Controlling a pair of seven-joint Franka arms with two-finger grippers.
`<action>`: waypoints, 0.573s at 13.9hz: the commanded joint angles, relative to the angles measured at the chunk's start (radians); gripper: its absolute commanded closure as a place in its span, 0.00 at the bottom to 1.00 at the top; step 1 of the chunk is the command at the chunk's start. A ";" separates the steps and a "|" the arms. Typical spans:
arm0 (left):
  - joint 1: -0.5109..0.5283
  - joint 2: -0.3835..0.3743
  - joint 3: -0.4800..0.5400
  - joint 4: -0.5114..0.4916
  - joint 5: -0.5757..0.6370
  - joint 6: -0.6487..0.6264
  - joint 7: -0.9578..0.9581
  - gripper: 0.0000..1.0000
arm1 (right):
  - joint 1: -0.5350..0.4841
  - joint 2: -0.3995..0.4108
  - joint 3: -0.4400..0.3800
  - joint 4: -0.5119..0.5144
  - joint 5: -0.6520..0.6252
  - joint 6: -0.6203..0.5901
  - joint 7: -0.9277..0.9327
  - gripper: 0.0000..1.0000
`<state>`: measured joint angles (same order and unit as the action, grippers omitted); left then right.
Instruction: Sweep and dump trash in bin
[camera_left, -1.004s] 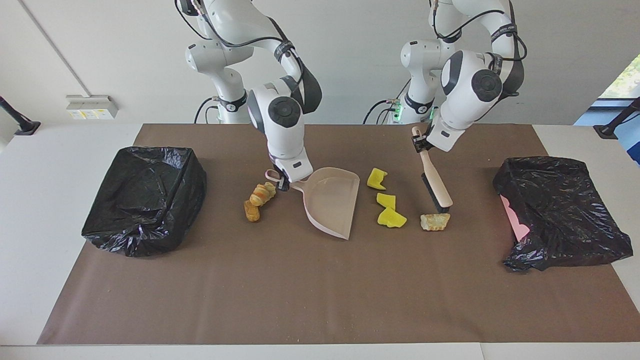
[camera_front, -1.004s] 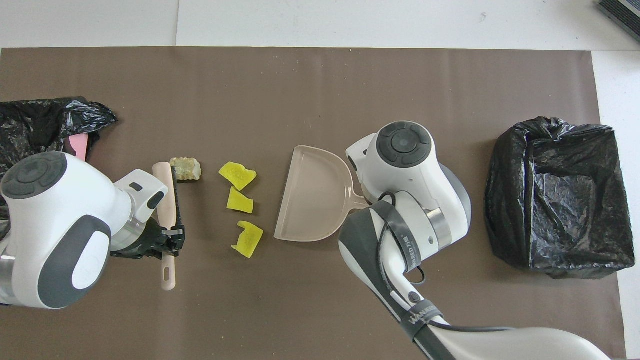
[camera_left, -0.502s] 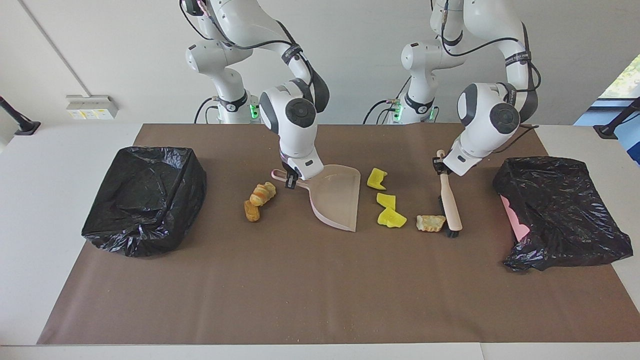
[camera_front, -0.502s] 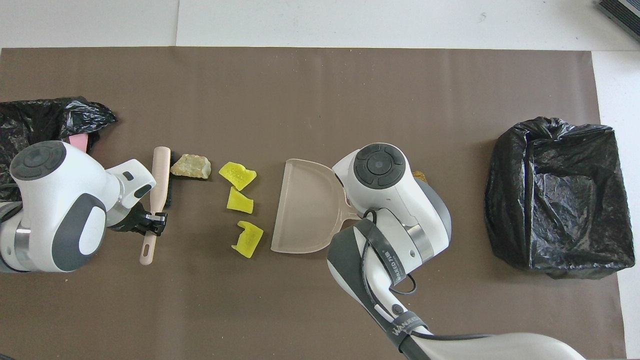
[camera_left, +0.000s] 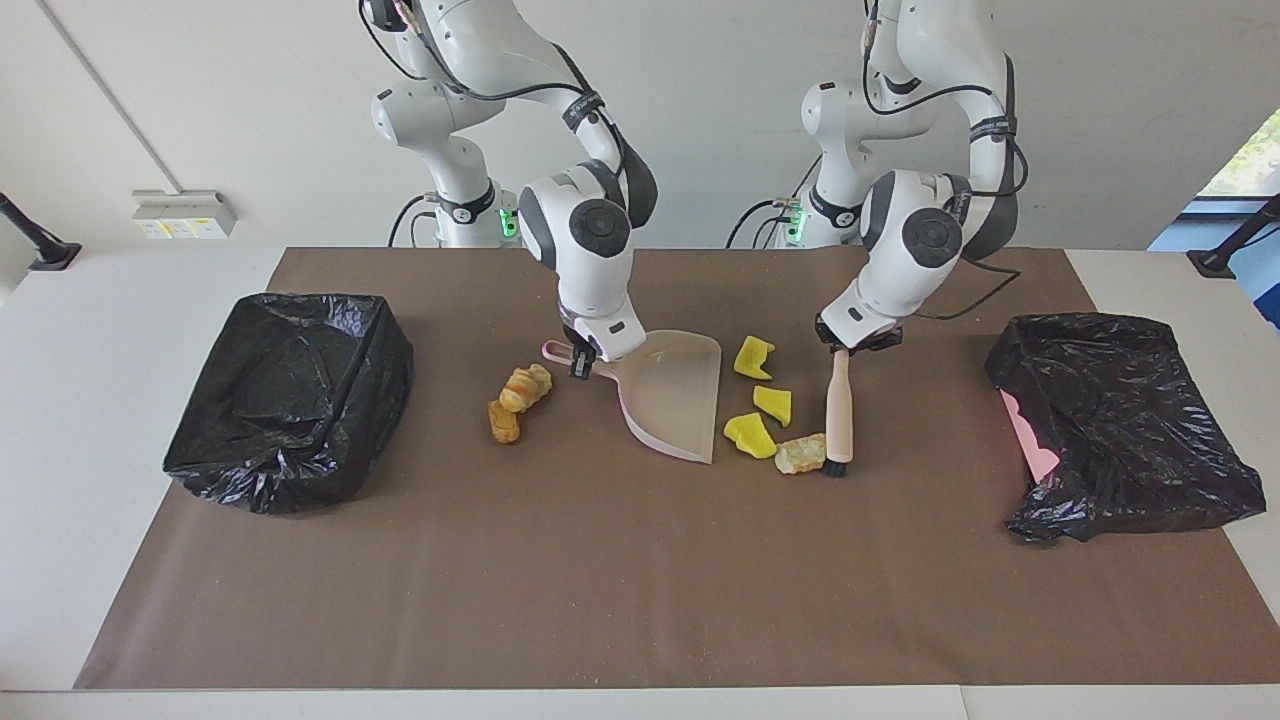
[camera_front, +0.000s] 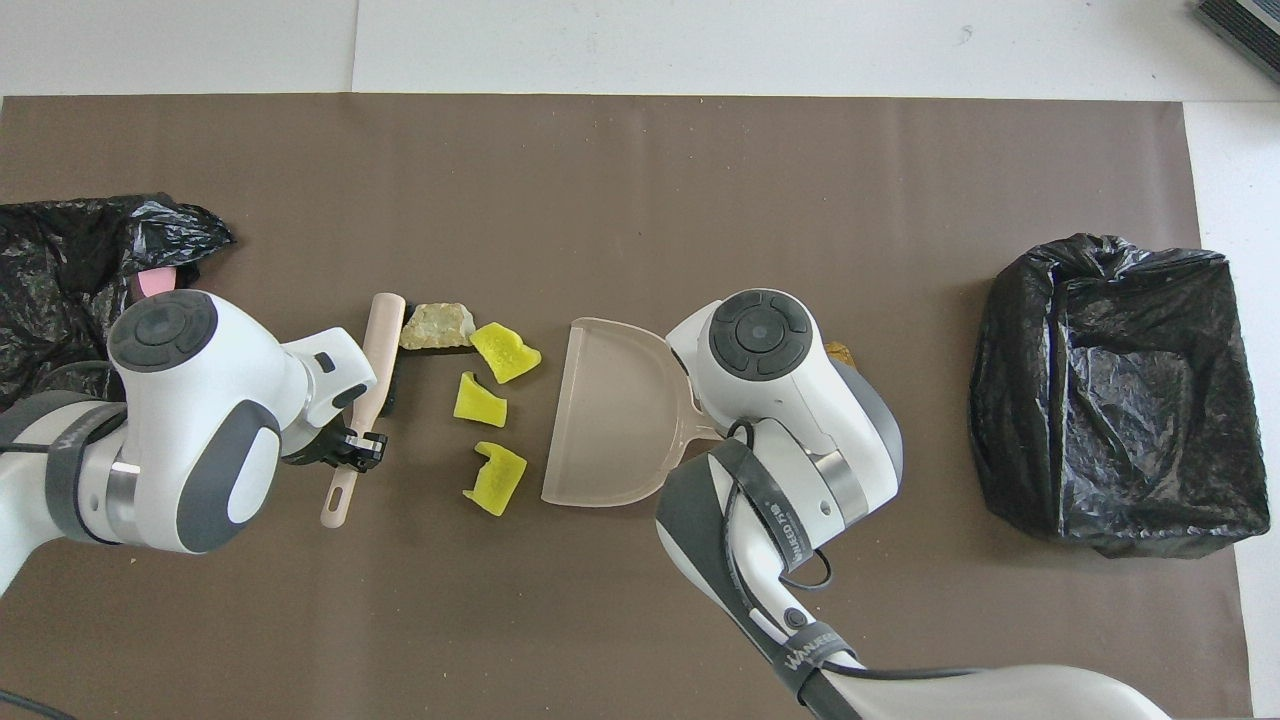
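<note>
My left gripper (camera_left: 842, 347) is shut on the handle of the beige hand brush (camera_left: 838, 410), whose bristles rest on the mat against a tan lump (camera_left: 800, 455). That lump touches one of three yellow chunks (camera_left: 750, 434) lying between the brush and the mouth of the pale pink dustpan (camera_left: 672, 395). My right gripper (camera_left: 578, 360) is shut on the dustpan's handle. Two orange-brown lumps (camera_left: 524, 388) lie beside that handle, toward the right arm's end. The overhead view shows the brush (camera_front: 372, 360), left gripper (camera_front: 353, 448), tan lump (camera_front: 436, 325), yellow chunks (camera_front: 480, 400) and dustpan (camera_front: 605, 415); my right gripper is hidden under its arm.
A bin lined with a black bag (camera_left: 290, 395) stands at the right arm's end of the brown mat, also in the overhead view (camera_front: 1120, 390). A second black bag (camera_left: 1120, 420) with something pink showing lies at the left arm's end.
My left gripper has swept the brush toward the dustpan, pushing the tan lump into the farthest yellow chunk, which slid toward the pan. The dustpan has turned slightly toward the chunks, then held still.
</note>
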<state>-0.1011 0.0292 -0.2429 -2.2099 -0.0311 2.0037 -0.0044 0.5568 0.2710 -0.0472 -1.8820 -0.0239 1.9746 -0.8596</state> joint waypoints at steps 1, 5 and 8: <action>-0.095 -0.054 0.010 -0.057 0.004 0.020 0.000 1.00 | -0.005 -0.019 0.004 -0.032 -0.011 0.023 -0.009 1.00; -0.221 -0.068 0.010 -0.065 -0.085 0.036 -0.078 1.00 | -0.005 -0.019 0.004 -0.032 -0.011 0.021 -0.009 1.00; -0.314 -0.066 0.010 -0.027 -0.134 0.033 -0.188 1.00 | -0.005 -0.021 0.004 -0.032 -0.011 0.021 0.004 1.00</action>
<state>-0.3594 -0.0154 -0.2469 -2.2382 -0.1317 2.0204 -0.1361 0.5566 0.2710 -0.0485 -1.8843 -0.0241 1.9755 -0.8596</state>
